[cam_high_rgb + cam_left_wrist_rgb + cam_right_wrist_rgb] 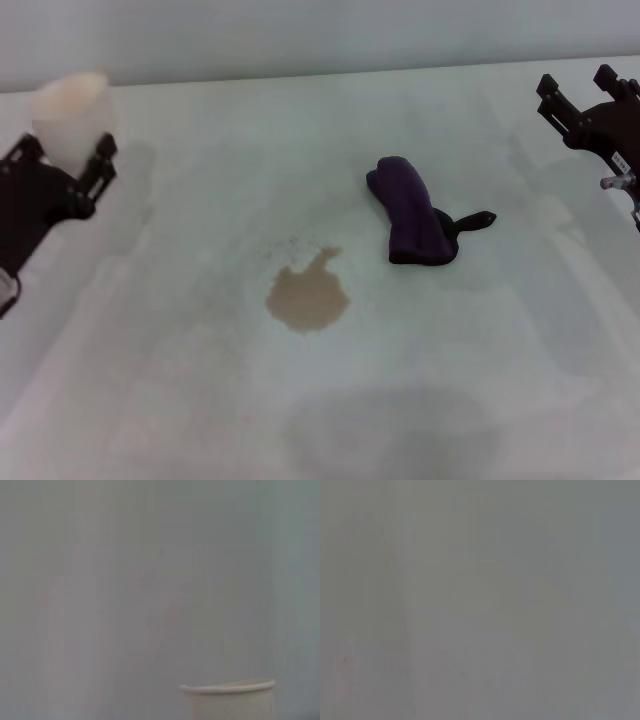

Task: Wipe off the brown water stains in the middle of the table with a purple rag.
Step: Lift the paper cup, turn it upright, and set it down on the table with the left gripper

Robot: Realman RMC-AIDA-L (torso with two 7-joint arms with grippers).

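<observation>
The brown water stains form a tan roundish puddle with a small tail in the middle of the white table. The purple rag lies bunched up to the right of and behind the puddle, its thin dark loop pointing right. My left gripper is at the far left edge, its fingers on either side of a white paper cup, whose rim also shows in the left wrist view. My right gripper is open and empty at the far right, well away from the rag.
Faint grey shadows and smudges mark the tabletop near the front and left. The table's back edge meets a pale wall. The right wrist view shows only a plain grey surface.
</observation>
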